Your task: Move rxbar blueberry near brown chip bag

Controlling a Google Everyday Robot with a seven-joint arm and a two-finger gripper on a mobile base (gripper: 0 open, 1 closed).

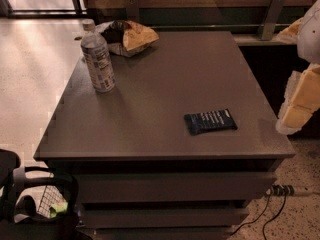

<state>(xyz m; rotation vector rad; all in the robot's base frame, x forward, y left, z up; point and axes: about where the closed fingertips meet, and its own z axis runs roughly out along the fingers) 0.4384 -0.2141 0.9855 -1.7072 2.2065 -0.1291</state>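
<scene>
The tool (298, 110), a pale cream and white block at the end of the robot's arm, hung at the right edge of the scene, just off the right side of the surface and level with its front half. It was fully open; it was grasping nothing and touched none of the things.

The small flat dark navy-blue bar with pale lettering, the rxbar blueberry (210, 121), lay flat on the grey-brown rectangular surface (165, 74), towards the front right corner, its long side running roughly along the front edge. It was the nearest thing to the tool, though clearly apart from it.

The wrinkled tan-orange and dark brown foil chip bag (131, 35) sat crumpled at the far left corner, well apart from the bar. Just in front of it, near the left edge, stood an upright clear plastic bottle with a printed label (98, 59).

A white power strip (283, 189) with black cables lay on the speckled floor at lower right.
</scene>
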